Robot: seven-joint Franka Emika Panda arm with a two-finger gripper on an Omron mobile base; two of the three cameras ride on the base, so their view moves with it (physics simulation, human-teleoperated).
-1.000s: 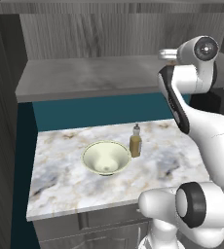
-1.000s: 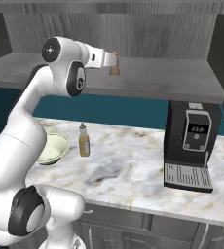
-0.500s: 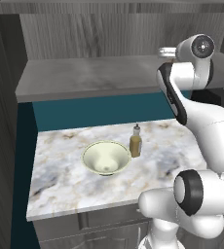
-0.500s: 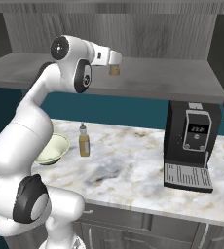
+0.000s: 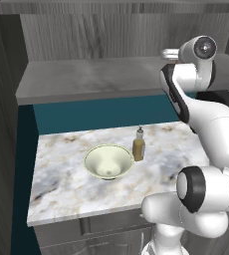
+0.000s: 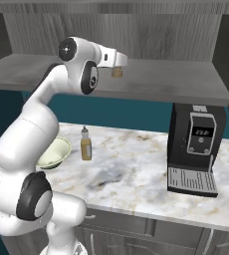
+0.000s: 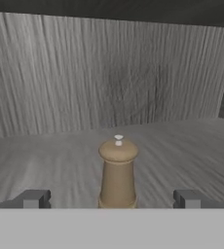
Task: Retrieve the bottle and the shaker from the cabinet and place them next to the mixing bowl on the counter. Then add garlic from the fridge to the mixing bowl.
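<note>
On cabinet shelf (image 7: 182,146), shaker (image 7: 118,172) stands upright, centred between wide-spread fingertips (image 7: 33,198) of gripper (image 7: 111,199); jaws fully apart, nothing held, no contact visible. Grey wood-grain back wall just behind shaker. Down below on counter (image 5: 66,184), bottle (image 5: 139,145) upright just beside mixing bowl (image 5: 108,161). Black coffee machine (image 6: 193,149) stands well right of bottle.

no readable text anywhere. small lit display on the coffee machine (image 6: 195,150) shows pale marks, too small to make out. label on the bottle (image 6: 86,146) carries no legible print.
</note>
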